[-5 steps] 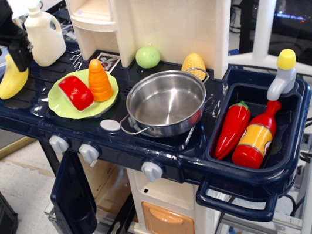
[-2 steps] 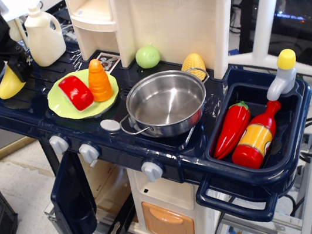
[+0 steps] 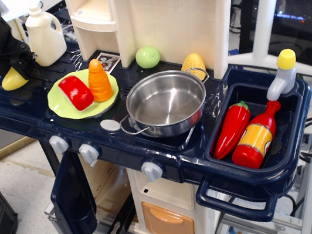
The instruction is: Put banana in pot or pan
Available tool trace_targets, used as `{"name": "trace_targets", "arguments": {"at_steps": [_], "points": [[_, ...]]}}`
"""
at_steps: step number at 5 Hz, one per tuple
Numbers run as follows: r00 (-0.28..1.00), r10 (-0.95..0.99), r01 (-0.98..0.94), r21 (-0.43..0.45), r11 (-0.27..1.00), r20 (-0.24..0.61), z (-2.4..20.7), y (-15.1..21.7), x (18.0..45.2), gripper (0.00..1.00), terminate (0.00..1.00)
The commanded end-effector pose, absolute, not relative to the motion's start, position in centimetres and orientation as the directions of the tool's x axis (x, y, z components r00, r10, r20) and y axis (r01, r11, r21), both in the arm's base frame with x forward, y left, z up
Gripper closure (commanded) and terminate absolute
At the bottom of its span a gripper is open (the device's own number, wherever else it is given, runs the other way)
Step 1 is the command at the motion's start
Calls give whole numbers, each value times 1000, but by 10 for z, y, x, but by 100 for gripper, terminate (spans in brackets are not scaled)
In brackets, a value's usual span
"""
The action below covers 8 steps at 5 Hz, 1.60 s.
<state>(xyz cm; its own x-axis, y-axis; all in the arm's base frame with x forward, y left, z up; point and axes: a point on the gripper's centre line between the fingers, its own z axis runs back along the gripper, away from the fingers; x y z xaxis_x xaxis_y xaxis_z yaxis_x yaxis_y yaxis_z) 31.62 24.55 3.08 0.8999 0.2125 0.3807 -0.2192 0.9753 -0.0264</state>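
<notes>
Banana [image 3: 12, 80] pokes out just below my gripper [image 3: 17, 66], jaws seemingly clamped on its upper end. Light, stiff, slick plastic, probably; a mid-curve hold suits the carry to the pot [image 3: 167, 102].

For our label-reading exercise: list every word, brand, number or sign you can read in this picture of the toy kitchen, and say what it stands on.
No readable text.
Black-and-white printed sticker on the counter behind the green plate: a pattern shows, too small and blurred to read.
Cream bottle, red sauce bottle, steel pot: no lettering visible.
Banana by the gripper: no markings.
</notes>
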Motion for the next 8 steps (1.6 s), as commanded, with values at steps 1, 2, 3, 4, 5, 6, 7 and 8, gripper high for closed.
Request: {"name": "trace_targets", "arguments": {"at_steps": [1, 2, 3, 4, 5, 6, 7, 8], "points": [[913, 215, -239, 29, 971, 347, 59, 249, 308, 100, 0], [926, 247, -288, 108, 952, 286, 100, 242, 296, 100, 0], [893, 403, -424, 78, 902, 198, 147, 196, 288, 100, 0], [821, 547, -555, 4, 832, 164, 158, 152, 291, 100, 0], [779, 606, -616, 16, 788, 161, 169, 103, 294, 100, 0], [716, 681, -688, -14, 726, 155, 174, 54, 303, 100, 0], [677, 719, -724, -36, 689, 160, 164, 5, 312, 100, 0], [652, 731, -744, -15, 668, 202, 134, -29, 313, 100, 100]]}}
